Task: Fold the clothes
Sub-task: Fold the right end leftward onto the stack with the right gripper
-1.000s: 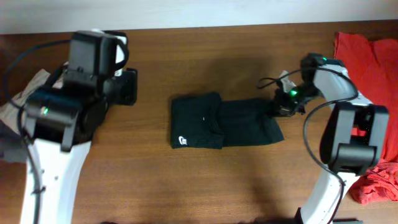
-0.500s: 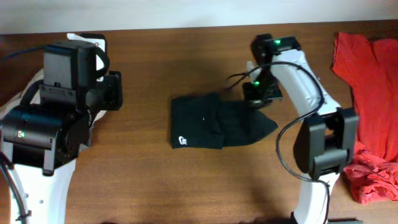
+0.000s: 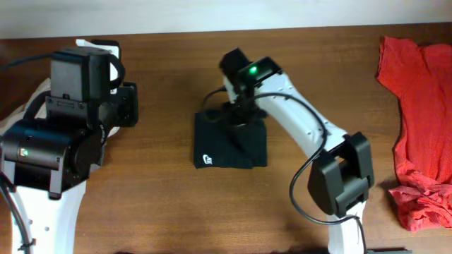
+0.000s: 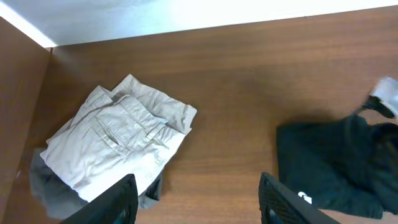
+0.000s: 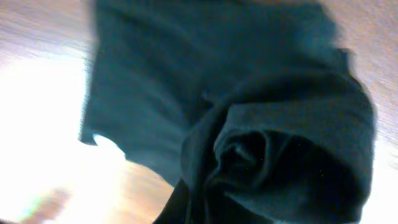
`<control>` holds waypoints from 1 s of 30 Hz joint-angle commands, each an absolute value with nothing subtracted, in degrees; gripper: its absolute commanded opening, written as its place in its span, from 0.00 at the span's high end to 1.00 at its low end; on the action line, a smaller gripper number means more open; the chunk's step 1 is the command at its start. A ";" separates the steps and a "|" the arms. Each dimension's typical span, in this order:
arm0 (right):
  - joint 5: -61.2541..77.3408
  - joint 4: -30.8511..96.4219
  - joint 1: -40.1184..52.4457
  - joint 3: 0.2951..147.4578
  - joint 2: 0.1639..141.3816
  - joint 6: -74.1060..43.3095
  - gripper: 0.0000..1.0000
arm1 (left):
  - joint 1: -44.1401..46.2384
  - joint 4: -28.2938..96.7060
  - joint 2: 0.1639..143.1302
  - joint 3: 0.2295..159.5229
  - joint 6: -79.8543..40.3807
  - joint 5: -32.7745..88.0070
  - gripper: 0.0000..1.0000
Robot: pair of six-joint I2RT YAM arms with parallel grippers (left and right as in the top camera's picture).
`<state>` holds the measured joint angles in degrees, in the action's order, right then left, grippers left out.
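Overhead view: you are looking at a plain black cotton T-shirt (image 3: 226, 144) that is lying folded into a soft, rough rectangle at the middle of the brown wood-grain table (image 3: 176, 212). A small white label (image 3: 205, 160) is showing at its front left corner. The right gripper (image 3: 239, 118) is sitting over the shirt's far edge, but the white right arm (image 3: 296, 127) is covering the jaws, so you cannot read them from here. The bulky black-and-white left arm (image 3: 63, 148) is filling the left side, well apart from the shirt. Crumpled bright red garments (image 3: 420, 92) are lying along the right edge, partly cut off. Bare wood is showing between them and the shirt, and in front of it.

Left wrist view: the left gripper (image 4: 196, 186) is standing released, its two dark fingers (image 4: 115, 202) spread with only table between them. Folded beige woven trousers (image 4: 118, 146) are resting near the table's left edge on something grey (image 4: 40, 186) that is mostly hidden. The T-shirt is showing at lower right, cut off by the frame.

Right wrist view: the black fabric is filling nearly everything, close and blurred, gathered into a rolled bunch at lower right. The right gripper is clenching that bunch, and its fingertips are showing at the bottom centre. Glare is washing out the table at left.
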<state>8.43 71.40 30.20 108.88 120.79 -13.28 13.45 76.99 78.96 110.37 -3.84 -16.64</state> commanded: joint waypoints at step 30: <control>20.18 60.90 32.21 109.95 120.55 -12.27 0.59 | 13.17 77.73 78.19 111.26 -2.92 -17.85 0.38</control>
<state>22.57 59.53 36.38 108.92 121.93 -14.66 13.45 77.30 78.96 110.37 -3.84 -16.97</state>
